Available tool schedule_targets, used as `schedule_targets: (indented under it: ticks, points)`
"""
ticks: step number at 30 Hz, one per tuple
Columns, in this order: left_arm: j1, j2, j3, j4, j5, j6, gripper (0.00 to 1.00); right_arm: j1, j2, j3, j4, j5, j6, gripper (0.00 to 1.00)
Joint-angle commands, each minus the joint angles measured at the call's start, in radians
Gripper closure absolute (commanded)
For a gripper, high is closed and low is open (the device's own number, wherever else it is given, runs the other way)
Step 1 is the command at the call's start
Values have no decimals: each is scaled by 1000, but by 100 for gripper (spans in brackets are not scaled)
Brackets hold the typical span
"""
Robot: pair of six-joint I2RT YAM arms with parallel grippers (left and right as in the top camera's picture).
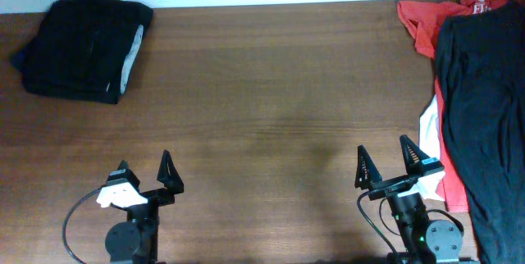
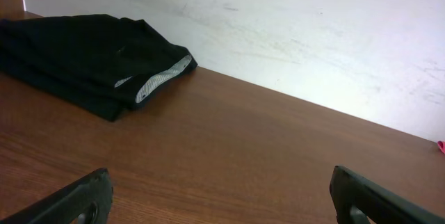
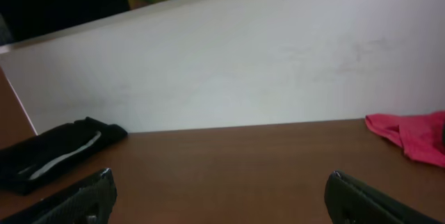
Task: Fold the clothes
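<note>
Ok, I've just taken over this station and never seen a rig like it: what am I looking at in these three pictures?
Two robot arms sit at the near edge of a brown table. The overhead view looks straight down: the left gripper and right gripper are black two-pronged claws, both open and holding nothing. The other two views come from a camera on each wrist, looking forward across the table; the dark shapes in the bottom corners are that gripper's own fingers. At the far left lies a folded black stack. At the right is an unfolded pile: a black garment over a red garment and a white garment.
</note>
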Motion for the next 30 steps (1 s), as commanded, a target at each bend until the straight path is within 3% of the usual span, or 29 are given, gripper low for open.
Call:
schedule_targets:
  ticks: [1,5,30]
  points:
    - [-5,-5,-8,2,-7,12,1,6,-12,-24,-11,20,-19,1]
    - [-5,-5,-8,2,-7,12,1,6,-12,-24,-184,32,-98,1]
    - [-5,-5,-8,2,-7,12,1,5,-12,-24,-182,42,-128,1]
